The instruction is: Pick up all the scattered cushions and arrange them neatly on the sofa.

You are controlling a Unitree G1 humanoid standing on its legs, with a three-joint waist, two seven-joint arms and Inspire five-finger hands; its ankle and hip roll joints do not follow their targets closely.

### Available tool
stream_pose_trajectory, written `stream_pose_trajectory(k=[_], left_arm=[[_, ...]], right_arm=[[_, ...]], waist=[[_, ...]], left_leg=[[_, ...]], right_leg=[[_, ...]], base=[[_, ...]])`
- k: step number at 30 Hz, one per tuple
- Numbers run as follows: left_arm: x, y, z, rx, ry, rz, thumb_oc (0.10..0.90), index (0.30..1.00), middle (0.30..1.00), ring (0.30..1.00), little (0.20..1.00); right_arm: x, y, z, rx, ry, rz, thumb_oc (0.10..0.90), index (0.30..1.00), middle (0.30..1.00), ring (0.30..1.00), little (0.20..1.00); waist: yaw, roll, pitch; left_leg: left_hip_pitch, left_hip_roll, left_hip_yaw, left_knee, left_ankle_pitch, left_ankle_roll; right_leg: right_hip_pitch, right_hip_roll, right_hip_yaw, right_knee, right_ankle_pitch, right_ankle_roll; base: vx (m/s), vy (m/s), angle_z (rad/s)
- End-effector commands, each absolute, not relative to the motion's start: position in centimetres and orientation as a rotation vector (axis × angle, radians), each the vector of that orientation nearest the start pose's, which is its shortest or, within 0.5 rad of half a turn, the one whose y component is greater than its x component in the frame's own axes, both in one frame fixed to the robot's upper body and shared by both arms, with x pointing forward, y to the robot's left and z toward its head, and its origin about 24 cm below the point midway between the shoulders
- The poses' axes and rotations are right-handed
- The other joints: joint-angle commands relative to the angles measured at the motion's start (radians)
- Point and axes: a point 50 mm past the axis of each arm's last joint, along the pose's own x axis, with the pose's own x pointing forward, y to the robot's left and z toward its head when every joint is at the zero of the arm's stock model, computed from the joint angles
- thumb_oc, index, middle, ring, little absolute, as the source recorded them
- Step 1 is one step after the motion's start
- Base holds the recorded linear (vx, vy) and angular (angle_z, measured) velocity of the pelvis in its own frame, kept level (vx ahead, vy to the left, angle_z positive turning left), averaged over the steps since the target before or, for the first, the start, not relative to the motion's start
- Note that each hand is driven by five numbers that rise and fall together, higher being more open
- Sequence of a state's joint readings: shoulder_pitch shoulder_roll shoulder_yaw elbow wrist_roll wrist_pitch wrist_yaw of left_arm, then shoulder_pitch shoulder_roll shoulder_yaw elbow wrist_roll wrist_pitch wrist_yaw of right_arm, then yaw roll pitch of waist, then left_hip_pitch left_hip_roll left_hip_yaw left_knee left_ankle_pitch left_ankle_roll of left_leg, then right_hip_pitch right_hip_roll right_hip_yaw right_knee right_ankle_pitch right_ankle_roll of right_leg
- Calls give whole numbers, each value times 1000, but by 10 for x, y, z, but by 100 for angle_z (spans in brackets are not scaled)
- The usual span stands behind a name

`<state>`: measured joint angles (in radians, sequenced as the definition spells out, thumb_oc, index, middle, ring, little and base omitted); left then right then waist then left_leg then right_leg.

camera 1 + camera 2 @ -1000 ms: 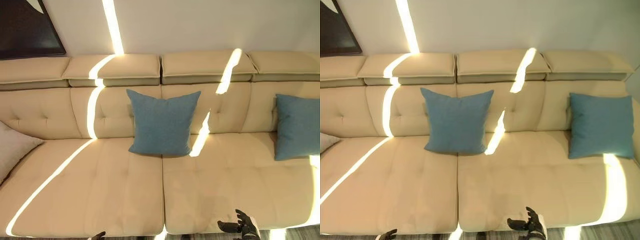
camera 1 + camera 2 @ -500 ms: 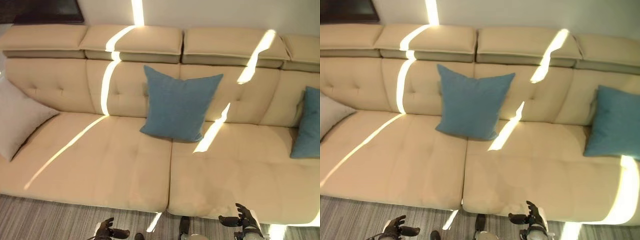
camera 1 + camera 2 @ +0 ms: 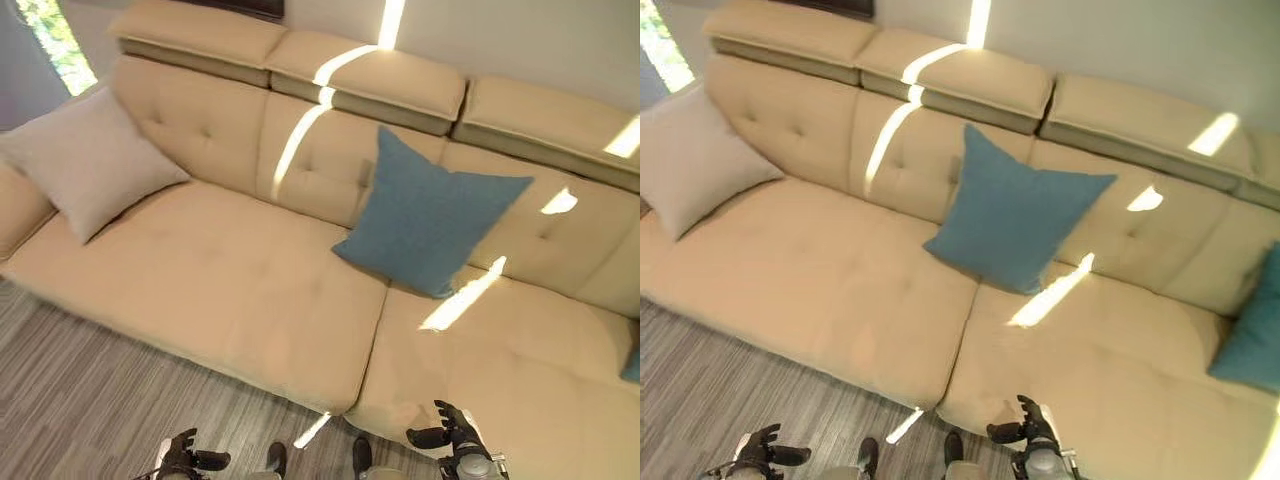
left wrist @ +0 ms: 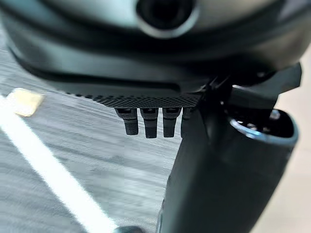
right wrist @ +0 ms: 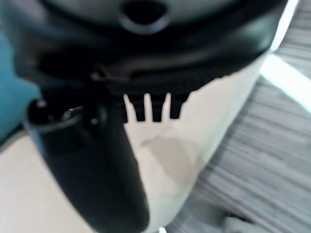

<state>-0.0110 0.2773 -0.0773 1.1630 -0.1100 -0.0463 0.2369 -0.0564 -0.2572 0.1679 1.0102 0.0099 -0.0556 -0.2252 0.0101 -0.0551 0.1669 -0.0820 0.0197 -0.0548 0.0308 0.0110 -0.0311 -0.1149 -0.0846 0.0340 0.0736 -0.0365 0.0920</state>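
Observation:
A long beige sofa [image 3: 220, 290] runs across the head views. A blue cushion [image 3: 425, 215] leans upright against its backrest near the middle. A pale grey cushion [image 3: 88, 160] leans at the sofa's left end. Another blue cushion [image 3: 1252, 340] stands at the far right edge. My left hand [image 3: 185, 460] hangs low over the floor, fingers straight and empty. My right hand [image 3: 445, 437] hovers at the sofa's front edge, also open with nothing in it. In the wrist views each hand's fingers [image 4: 146, 124] [image 5: 150, 108] point straight out, holding nothing.
Grey striped floor [image 3: 90, 400] lies in front of the sofa, crossed by a bright strip of sunlight [image 3: 310, 432]. A window [image 3: 55, 40] glows at the upper left. The seat [image 3: 520, 390] before my right hand is bare.
The whole view has swung left and down: the grey cushion and the floor now show more, and the right blue cushion has slid to the edge. Both hands stay open and empty.

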Motion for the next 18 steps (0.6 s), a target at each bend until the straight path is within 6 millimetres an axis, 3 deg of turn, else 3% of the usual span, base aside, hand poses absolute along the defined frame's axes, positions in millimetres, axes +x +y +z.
stream_pose_trajectory(k=[1,3,6,7,12,14,16,18], left_arm=[[122,267,-139,335,1003,396,800,900,900,900,900],[129,264,-137,336,981,381,800,900,900,900,900],[133,261,-137,335,972,368,800,900,900,900,900],[127,260,-139,342,994,359,800,900,900,900,900],[112,262,-144,349,1050,361,800,900,900,900,900],[112,262,-144,359,1051,354,800,900,900,900,900],[114,262,-144,363,1051,341,800,900,900,900,900],[114,260,-144,375,1052,324,800,900,900,900,900]], right_arm=[[184,-248,-110,-480,756,-206,800,900,900,900,900],[186,-252,-107,-483,740,-223,800,900,900,900,900],[184,-257,-106,-493,747,-237,800,900,900,900,900],[172,-262,-112,-499,793,-253,800,900,900,900,900],[157,-263,-118,-464,837,-275,800,900,900,900,900],[155,-264,-119,-447,839,-286,800,900,900,900,900],[154,-263,-119,-434,838,-292,800,900,900,900,900],[154,-260,-120,-427,835,-286,800,900,900,900,900]], waist=[[7,-30,-38],[3,-27,-28],[-8,-22,-10],[-33,-23,-6],[-55,-27,-11],[-73,-32,-10],[-87,-27,-17],[-95,-21,-21]], left_leg=[[-85,-11,-70,6,-15,-23],[-125,1,-62,4,18,-47],[-163,13,-15,28,33,-45],[-149,47,136,75,5,-32],[-97,47,194,131,-65,-23],[-85,53,256,163,-94,-13],[-56,60,319,146,-107,-14],[-35,53,330,107,-107,-15]], right_leg=[[29,40,-10,-19,-56,15],[37,45,-42,-57,-53,11],[34,39,-87,-65,-48,8],[31,19,-160,-80,-31,0],[51,-1,-225,-96,-18,-8],[49,-12,-260,-101,-12,-8],[49,-15,-298,-114,-9,-6],[56,-14,-327,-122,-4,-1]], base=[[-112,-244,34],[-148,-196,53],[-178,-97,89],[-152,-65,76],[-74,-27,77],[-66,-3,82],[-34,26,99],[36,61,68]])
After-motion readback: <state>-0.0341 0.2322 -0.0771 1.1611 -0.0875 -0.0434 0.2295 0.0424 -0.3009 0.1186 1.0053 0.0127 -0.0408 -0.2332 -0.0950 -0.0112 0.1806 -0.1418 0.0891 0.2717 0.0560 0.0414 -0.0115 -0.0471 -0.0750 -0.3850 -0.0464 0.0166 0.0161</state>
